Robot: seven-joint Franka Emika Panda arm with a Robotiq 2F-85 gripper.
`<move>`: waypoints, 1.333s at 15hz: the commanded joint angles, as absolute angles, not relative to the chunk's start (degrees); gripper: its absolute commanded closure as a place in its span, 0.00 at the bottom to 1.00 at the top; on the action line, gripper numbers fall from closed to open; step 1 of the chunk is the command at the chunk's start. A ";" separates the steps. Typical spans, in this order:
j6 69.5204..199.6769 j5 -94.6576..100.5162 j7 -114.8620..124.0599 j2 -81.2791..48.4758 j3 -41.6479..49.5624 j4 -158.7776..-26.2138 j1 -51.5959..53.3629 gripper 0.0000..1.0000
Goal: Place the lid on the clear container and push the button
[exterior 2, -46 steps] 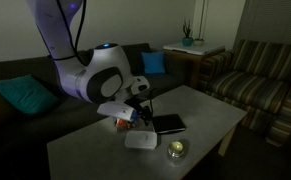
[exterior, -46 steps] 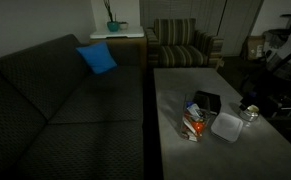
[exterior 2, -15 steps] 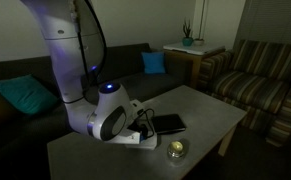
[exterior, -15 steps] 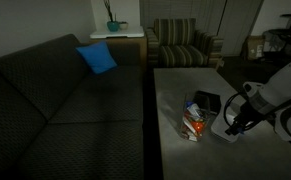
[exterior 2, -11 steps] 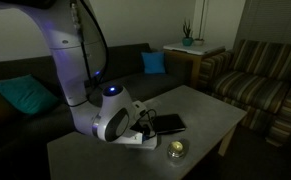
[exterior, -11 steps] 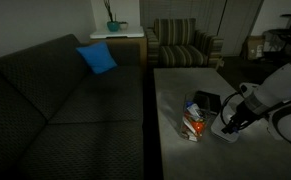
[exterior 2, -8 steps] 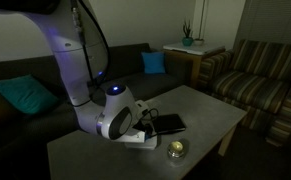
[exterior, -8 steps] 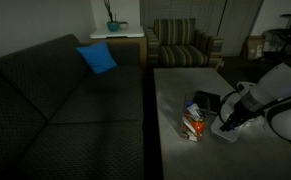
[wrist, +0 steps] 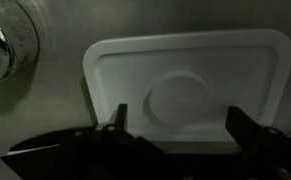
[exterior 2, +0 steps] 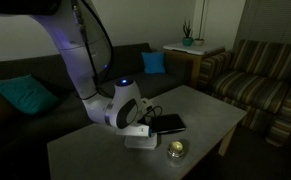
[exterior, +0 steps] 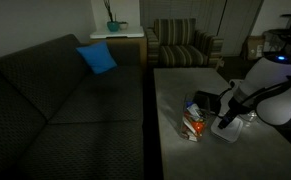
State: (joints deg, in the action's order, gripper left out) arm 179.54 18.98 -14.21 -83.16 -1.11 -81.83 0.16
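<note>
Nothing is finished yet. In the wrist view the lid lies flat on the surface at mid-frame, with your gripper jaws apart, seemingly straddling it. The clear container, lower centre, awaits lid and button-push.

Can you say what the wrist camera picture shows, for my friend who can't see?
A pale square lid with a round bump in its middle lies flat on a gray table, under the robot's open gripper. A small glass jar sits at the upper left.
</note>
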 commanded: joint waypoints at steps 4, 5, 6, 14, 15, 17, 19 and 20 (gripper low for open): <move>174.12 17.94 -16.90 -85.28 -4.38 -78.11 -1.71 0.00; 174.23 17.90 -16.74 -84.03 -4.39 -79.91 -1.66 0.00; 174.29 17.88 -16.73 -84.22 -4.39 -79.92 -1.64 0.00; 173.96 17.57 -15.74 -84.22 -3.11 -79.57 -0.55 0.00; 174.01 17.50 -15.66 -84.23 -3.01 -79.51 -0.52 0.00; 173.87 17.30 -15.66 -84.23 -3.25 -79.41 -0.92 0.00; 173.51 16.73 -15.71 -84.23 -3.80 -79.35 -1.88 0.00; 173.08 16.29 -15.84 -84.23 -4.22 -79.26 -2.43 0.00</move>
